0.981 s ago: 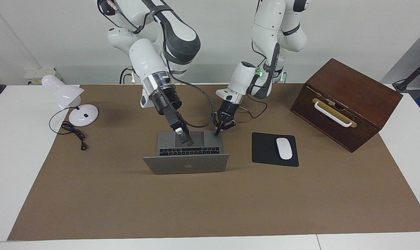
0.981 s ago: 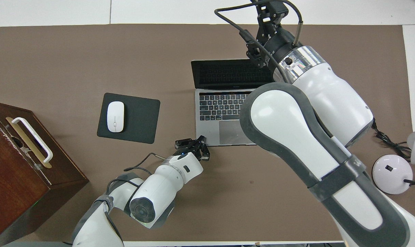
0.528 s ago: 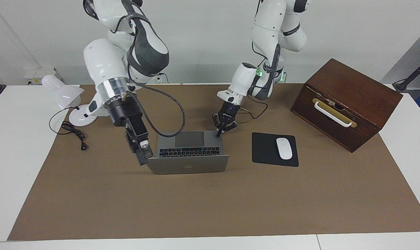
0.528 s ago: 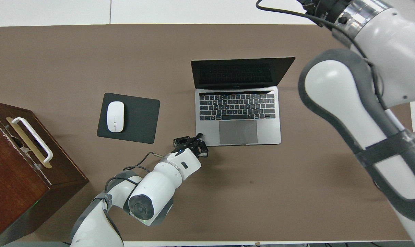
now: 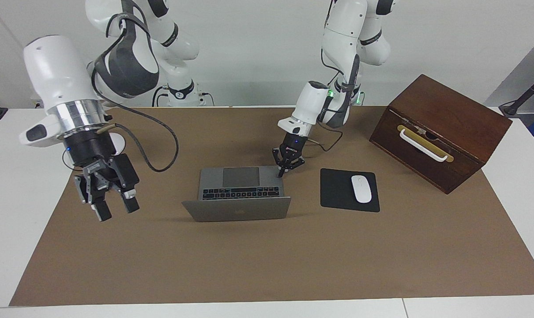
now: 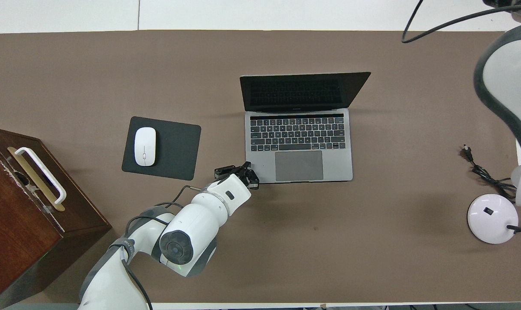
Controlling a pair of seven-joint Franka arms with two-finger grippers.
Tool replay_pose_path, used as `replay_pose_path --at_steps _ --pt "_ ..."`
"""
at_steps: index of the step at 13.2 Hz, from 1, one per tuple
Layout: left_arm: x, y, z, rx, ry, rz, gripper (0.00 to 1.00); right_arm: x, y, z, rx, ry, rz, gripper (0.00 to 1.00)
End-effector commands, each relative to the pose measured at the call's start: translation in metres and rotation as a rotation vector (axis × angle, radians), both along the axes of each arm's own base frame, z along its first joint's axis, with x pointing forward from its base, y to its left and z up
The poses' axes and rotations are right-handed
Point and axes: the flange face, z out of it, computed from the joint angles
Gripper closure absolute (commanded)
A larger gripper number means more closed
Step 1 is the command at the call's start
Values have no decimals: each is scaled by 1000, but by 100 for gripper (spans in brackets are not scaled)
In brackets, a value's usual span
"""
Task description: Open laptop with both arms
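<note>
So the thin silver-grey laptop (image 5: 239, 194) sits mid-mat, lid already up, black keys and trackpad facing us; we judge the opening done. Our right gripper (image 5: 116, 208) hangs over bare mat toward the right arm's end, fingers spread, holding nothing, probably clear after raising the lid. Our left gripper (image 5: 281, 174) is shut, tips pressed on the base corner nearest us on the mouse-pad side, likely pinning the base down. Black mouse pad (image 5: 342, 194) beside it, white mouse (image 5: 361, 188) untouched.
</note>
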Motion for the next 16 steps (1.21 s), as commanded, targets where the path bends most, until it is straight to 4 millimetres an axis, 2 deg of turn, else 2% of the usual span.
replay_pose_path --at_steps 1,3,5,6,8,10,11,13,14,16 --pt "5 3 24 -9 31 33 100 3 -17 5 -135 -2 105 0" --pt "6 2 31 -3 57 42 100 -1 -24 1 -270 39 211 0" --pt "13 -1 48 3 94 59 100 -8 -45 6 -345 69 298 0" --pt "18 -4 62 21 123 56 100 -15 -51 11 -387 88 349 0" --pt "39 6 88 78 206 74 100 -26 -52 4 -521 189 453 0" --pt "49 4 111 116 265 68 100 -47 -49 20 -679 275 533 0" --pt "55 10 119 131 278 67 100 -61 -47 31 -728 317 572 0" --pt "58 14 130 146 298 63 100 -81 -51 27 -700 453 609 0" --pt "61 20 134 154 309 67 100 -92 -61 25 -672 532 587 0" --pt "68 34 148 183 336 59 100 -117 -73 21 -546 736 429 0"
